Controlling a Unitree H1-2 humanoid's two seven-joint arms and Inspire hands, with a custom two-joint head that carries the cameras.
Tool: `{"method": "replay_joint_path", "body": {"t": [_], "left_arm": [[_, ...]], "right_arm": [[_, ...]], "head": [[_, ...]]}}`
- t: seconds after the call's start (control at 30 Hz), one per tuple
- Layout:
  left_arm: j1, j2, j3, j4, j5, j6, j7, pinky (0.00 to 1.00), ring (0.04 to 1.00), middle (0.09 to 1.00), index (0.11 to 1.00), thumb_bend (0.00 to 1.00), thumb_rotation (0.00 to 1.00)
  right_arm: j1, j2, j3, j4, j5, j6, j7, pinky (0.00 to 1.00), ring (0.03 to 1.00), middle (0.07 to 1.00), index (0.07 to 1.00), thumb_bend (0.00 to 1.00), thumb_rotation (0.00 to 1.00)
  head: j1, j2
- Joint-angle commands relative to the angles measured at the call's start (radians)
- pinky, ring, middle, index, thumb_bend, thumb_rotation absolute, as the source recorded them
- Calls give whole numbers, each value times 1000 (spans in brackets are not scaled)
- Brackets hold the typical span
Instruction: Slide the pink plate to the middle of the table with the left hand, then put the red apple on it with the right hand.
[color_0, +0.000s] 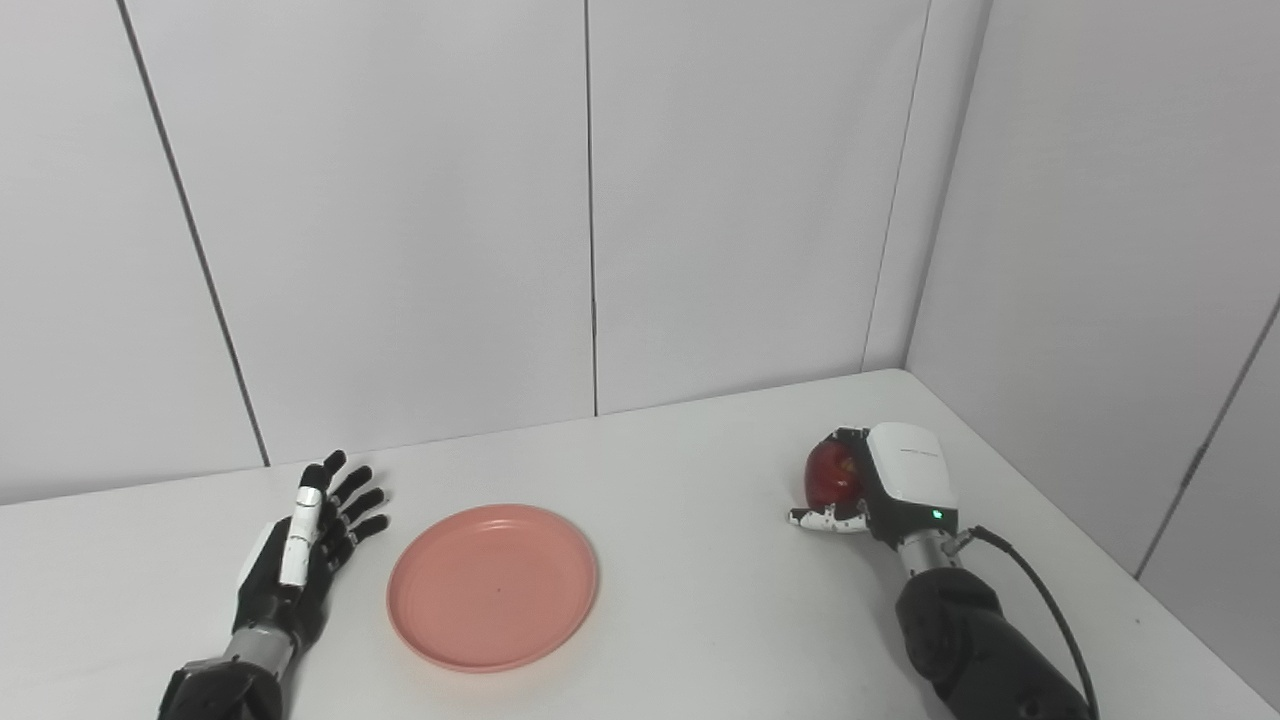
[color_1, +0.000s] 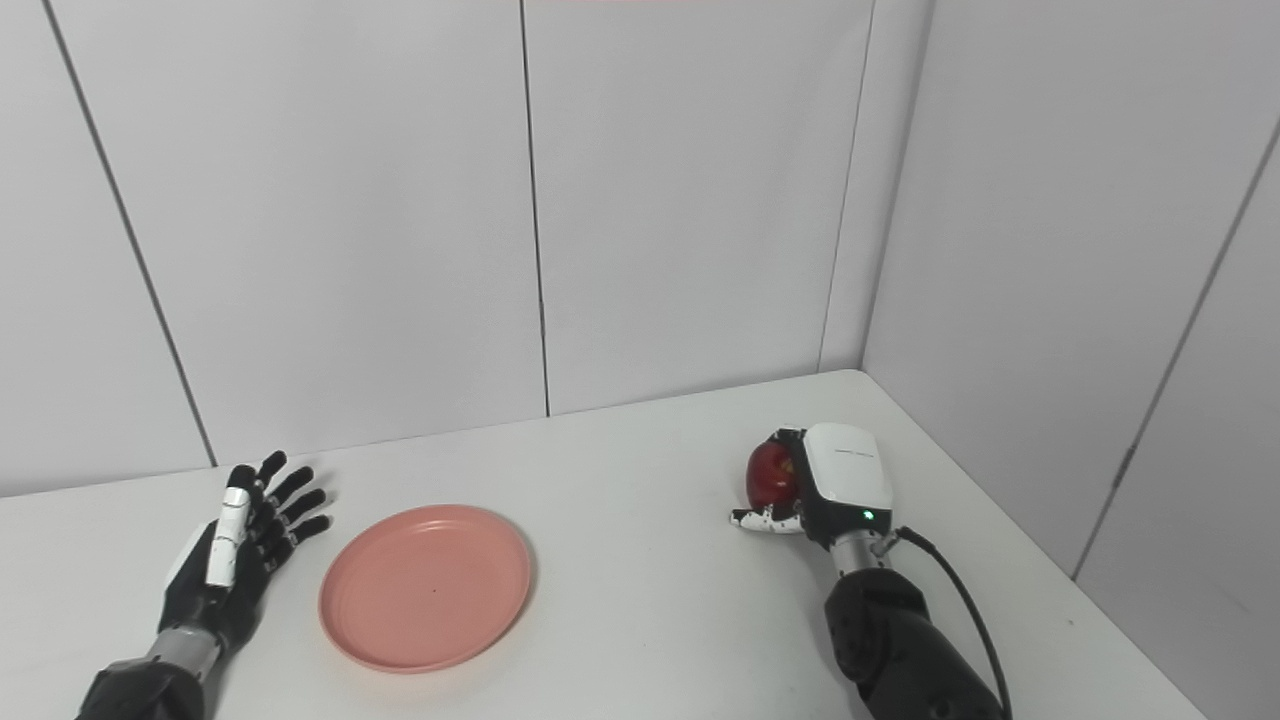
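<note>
Left eye view: round pink plastic plate (color_0: 493, 586) lies on white table (color_0: 700, 480), centre-left. Left hand (color_0: 300, 555) just beside it, fingers spread, holding nothing.
Right eye view: right hand (color_1: 820, 490) w/ fingers wrapped round shiny red apple (color_1: 770, 473), well apart from plate.

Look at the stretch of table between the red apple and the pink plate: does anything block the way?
Nothing visible does. The right hand is around the red apple, and only bare table lies between it and the empty pink plate.
</note>
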Motion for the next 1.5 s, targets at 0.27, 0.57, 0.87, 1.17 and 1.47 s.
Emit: {"method": "replay_joint_path", "body": {"t": [0.27, 0.57, 0.87, 1.17, 1.47], "left_arm": [[80, 2, -9, 81, 17, 135, 20, 794, 871, 925, 979, 718, 962], [90, -8, -13, 65, 16, 132, 23, 792, 873, 926, 989, 739, 967], [93, -25, -9, 70, 12, 123, 25, 806, 863, 911, 987, 757, 935], [99, -55, -18, 57, 18, 120, 55, 773, 857, 911, 981, 730, 948], [104, -83, -21, 48, 20, 118, 83, 713, 836, 901, 966, 761, 923]], "right_arm": [[-57, -30, 0, -106, 13, -18, 42, 114, 161, 241, 489, 511, 146], [-69, -29, 2, -207, -5, 2, 126, 106, 155, 242, 490, 509, 150], [-74, -26, -7, -282, 9, -3, 198, 85, 129, 207, 492, 509, 151], [-84, -34, -11, -322, 11, -28, 251, 81, 126, 207, 491, 509, 150], [-98, -46, -8, -314, 30, -68, 267, 89, 137, 223, 491, 510, 150]], "head": [[10, 0], [35, 1], [78, 2], [170, 7], [244, 12]]}}
